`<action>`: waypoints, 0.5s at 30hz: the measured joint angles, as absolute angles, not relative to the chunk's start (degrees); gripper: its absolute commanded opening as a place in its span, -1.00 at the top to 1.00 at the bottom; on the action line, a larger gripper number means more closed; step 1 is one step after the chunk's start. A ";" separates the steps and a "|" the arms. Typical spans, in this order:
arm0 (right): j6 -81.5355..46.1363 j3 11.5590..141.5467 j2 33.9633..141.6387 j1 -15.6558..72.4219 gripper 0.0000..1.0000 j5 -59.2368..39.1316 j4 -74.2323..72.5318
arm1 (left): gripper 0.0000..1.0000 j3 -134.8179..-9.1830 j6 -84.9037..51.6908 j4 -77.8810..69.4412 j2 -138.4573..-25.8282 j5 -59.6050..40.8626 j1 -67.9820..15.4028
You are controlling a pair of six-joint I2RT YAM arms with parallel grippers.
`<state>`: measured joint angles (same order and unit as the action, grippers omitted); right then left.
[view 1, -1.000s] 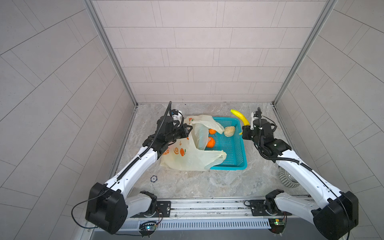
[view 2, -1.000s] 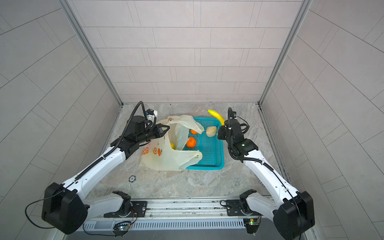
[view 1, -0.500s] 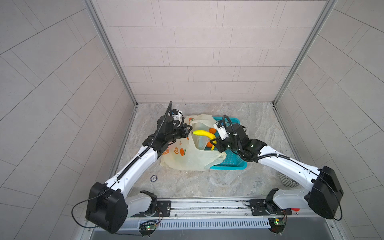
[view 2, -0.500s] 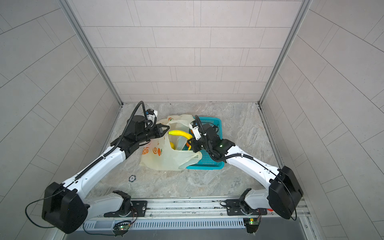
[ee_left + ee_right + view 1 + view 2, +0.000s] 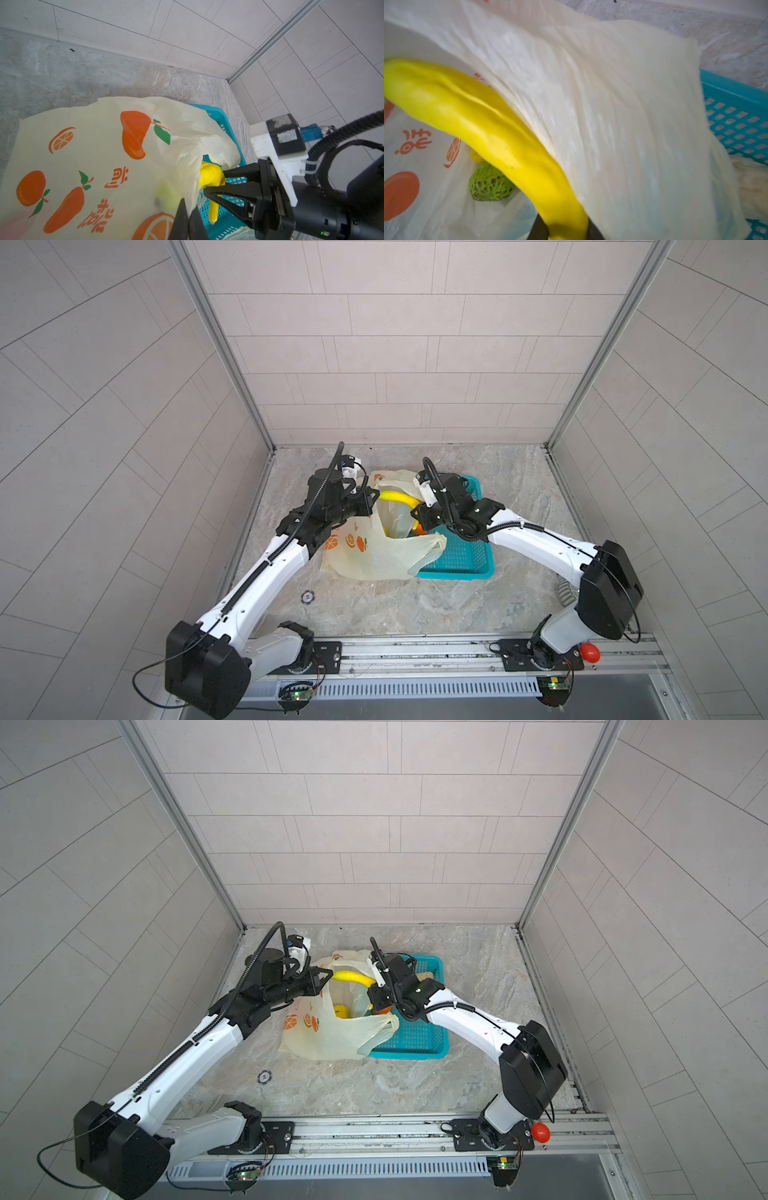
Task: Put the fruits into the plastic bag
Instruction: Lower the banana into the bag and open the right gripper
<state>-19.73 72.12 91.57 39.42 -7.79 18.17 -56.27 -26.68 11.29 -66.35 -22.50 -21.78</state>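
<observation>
Right fingers (image 5: 234, 190) clamp banana (image 5: 395, 497) end | banana across plastic bag (image 5: 374, 558) mouth

a second ago the right gripper (image 5: 415, 512) held the banana (image 5: 395, 498) up by the far right corner of the teal basket (image 5: 461, 560). since then its arm (image 5: 536, 539) has swung left across the basket, and the banana now lies across the open mouth of the plastic bag (image 5: 374, 556), having edged a little further over it in the last half second. the orange fruit (image 5: 420, 528) and the beige fruit (image 5: 753, 182) in the basket, plain to see before, are now mostly covered by that arm in both top views.
</observation>
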 measured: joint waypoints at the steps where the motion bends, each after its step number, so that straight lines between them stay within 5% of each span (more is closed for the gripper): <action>1: -19.73 73.76 92.75 39.55 0.67 -7.46 19.05 | 1.00 -56.27 -26.59 11.33 -66.35 -22.44 -21.78; 15: -19.73 92.14 108.20 44.69 0.52 -8.93 27.66 | 1.00 -56.36 -26.04 11.44 -66.37 -20.51 -21.78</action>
